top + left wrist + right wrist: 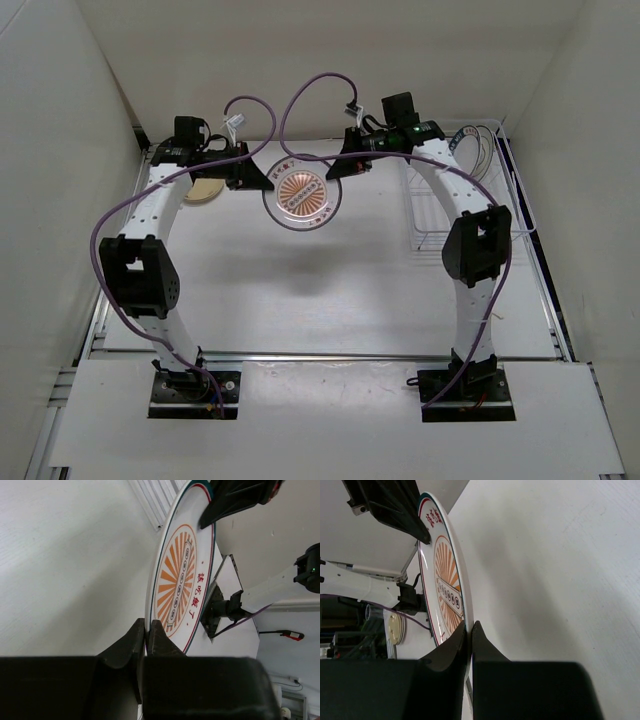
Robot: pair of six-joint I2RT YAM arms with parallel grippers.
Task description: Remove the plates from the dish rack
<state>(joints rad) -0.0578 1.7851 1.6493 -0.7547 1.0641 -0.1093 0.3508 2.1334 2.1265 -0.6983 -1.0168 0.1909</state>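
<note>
The cream-tan plate (205,190) is lying unloaded just outside the left gripper (266,184), whose jaws are pinching the orange-rayed plate (302,195); the right gripper (336,172) is clamping its opposite rim. Beyond it, the dish rack (428,238) is seemingly holding at least two more.

The top external camera looks down from above and behind the 2 arm bases (195,388), taking in the whole table (300,295). The left wrist camera sits close behind the left gripper (146,632) facing right, the right one behind the right gripper (469,630) facing left; all 3 views share the orange-rayed plate (302,195).
</note>
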